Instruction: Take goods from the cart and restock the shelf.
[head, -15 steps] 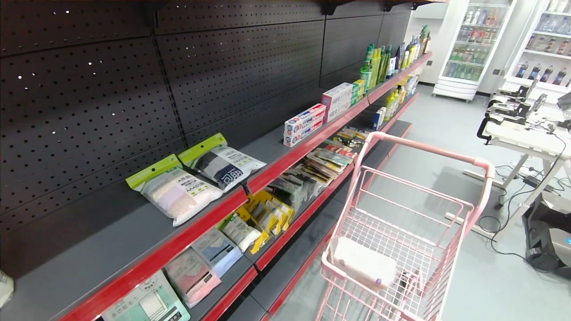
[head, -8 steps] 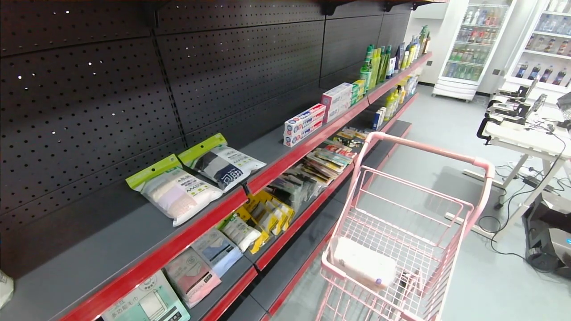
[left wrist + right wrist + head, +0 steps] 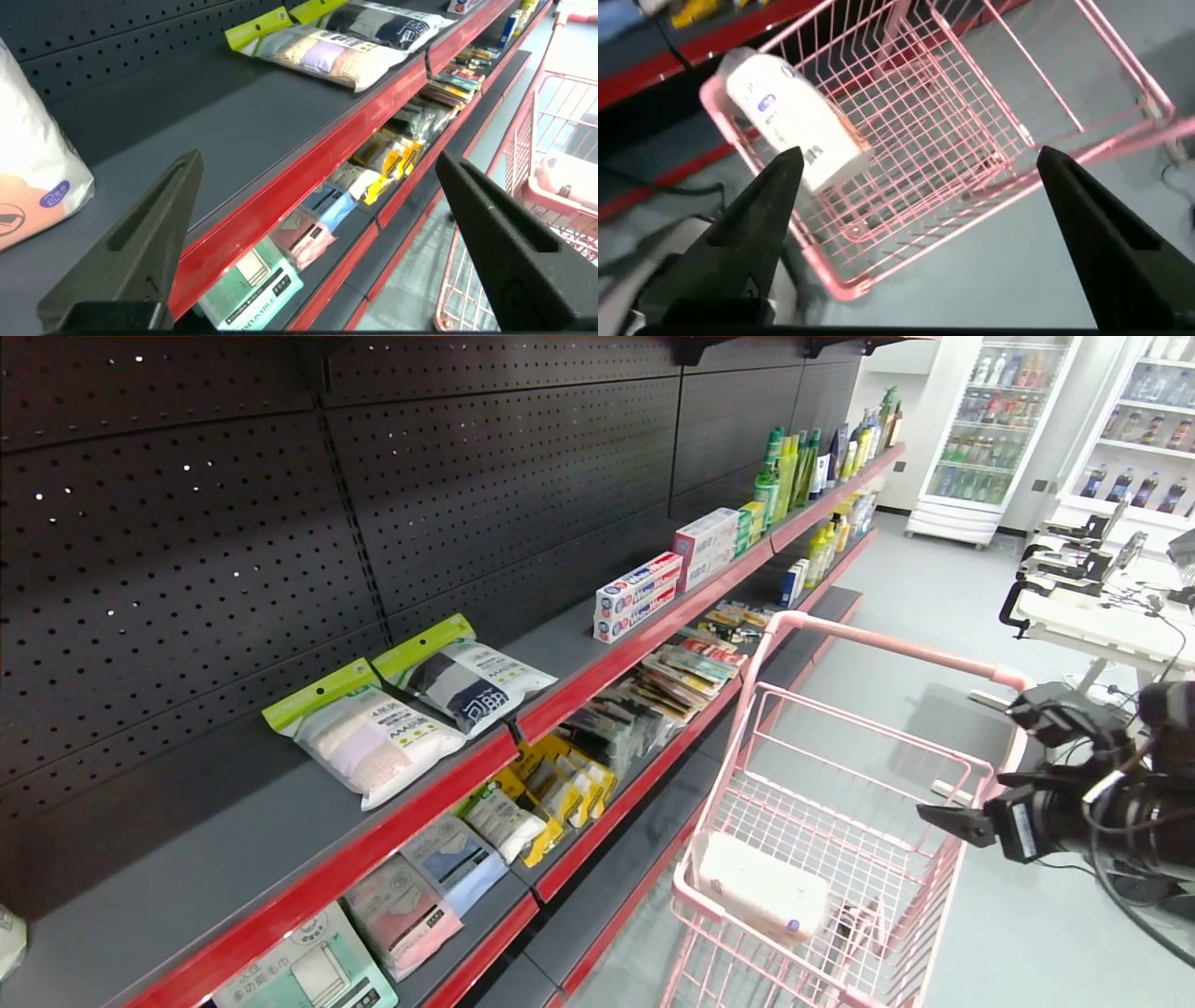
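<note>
A pink wire cart (image 3: 892, 651) stands in the aisle beside the shelf (image 3: 187, 859). A white wrapped pack (image 3: 761, 894) lies in the cart's near corner. My right gripper (image 3: 971, 765) hangs open at the cart's right rim, above the basket. In the right wrist view the right gripper (image 3: 915, 243) has its fingers wide apart over the cart (image 3: 990, 103), with the white pack (image 3: 794, 117) off to one side below. My left gripper (image 3: 318, 243) is open and empty over the dark top shelf (image 3: 215, 140), near another white pack (image 3: 28, 177).
Two green-topped clothing packs (image 3: 364, 733) and toothpaste boxes (image 3: 639, 595) lie on the top shelf, with bottles (image 3: 794, 471) farther along. Lower shelves hold several small packets (image 3: 560, 784). A white table (image 3: 1111, 630) and drink coolers (image 3: 990, 429) stand beyond the cart.
My right arm has come into the head view from the right and now hangs at the cart's right rim. The cart, the pack and the shelf goods have not moved.
</note>
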Controlling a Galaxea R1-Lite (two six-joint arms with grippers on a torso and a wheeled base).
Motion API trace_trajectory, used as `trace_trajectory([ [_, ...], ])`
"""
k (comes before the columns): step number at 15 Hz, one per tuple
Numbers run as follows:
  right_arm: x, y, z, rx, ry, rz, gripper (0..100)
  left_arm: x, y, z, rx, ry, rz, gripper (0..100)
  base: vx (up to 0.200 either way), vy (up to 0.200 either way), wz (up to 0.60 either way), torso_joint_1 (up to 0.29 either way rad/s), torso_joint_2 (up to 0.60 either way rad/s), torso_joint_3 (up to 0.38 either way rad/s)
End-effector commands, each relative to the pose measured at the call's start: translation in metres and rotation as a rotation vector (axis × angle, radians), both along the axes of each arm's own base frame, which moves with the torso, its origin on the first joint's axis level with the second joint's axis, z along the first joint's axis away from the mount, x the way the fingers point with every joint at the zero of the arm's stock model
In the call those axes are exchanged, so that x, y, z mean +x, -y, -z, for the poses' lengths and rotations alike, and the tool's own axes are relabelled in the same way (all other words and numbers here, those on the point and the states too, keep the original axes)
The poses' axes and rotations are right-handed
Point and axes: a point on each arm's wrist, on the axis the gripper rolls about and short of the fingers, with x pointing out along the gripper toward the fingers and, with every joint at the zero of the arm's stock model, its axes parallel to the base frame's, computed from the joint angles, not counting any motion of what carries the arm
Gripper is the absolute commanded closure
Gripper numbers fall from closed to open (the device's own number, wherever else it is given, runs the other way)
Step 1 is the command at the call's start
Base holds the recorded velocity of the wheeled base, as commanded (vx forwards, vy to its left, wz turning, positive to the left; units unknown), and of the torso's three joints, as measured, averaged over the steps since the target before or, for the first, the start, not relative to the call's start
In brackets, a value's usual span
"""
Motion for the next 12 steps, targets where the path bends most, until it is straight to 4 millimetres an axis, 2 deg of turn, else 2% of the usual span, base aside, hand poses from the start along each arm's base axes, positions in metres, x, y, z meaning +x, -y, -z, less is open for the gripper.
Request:
trace_trajectory([
  [1, 0.046, 0.009, 0.082, -0.058, -0.122, -0.2, 0, 0.0, 0.0, 0.0, 0.0, -0.001, 0.0, 0, 0.0, 0.0, 0.0, 0.0, 0.0, 0.0],
  [3, 0.054, 0.006, 0.097, -0.053, -0.148, -0.258, 0, 0.0, 0.0, 0.0, 0.0, -0.001, 0.0, 0, 0.0, 0.0, 0.0, 0.0, 0.0, 0.0],
  [4, 0.062, -0.003, 0.11, -0.056, -0.164, -0.31, 0, 0.0, 0.0, 0.0, 0.0, -0.001, 0.0, 0, 0.0, 0.0, 0.0, 0.0, 0.0, 0.0],
  [6, 0.075, -0.022, 0.123, -0.06, -0.163, -0.374, 0, 0.0, 0.0, 0.0, 0.0, -0.001, 0.0, 0, 0.0, 0.0, 0.0, 0.0, 0.0, 0.0],
  [9, 0.094, -0.037, 0.137, -0.057, -0.15, -0.406, 0, 0.0, 0.0, 0.0, 0.0, -0.001, 0.0, 0, 0.0, 0.0, 0.0, 0.0, 0.0, 0.0],
  [12, 0.1, -0.042, 0.148, -0.066, -0.165, -0.423, 0, 0.0, 0.0, 0.0, 0.0, -0.001, 0.0, 0, 0.0, 0.0, 0.0, 0.0, 0.0, 0.0],
])
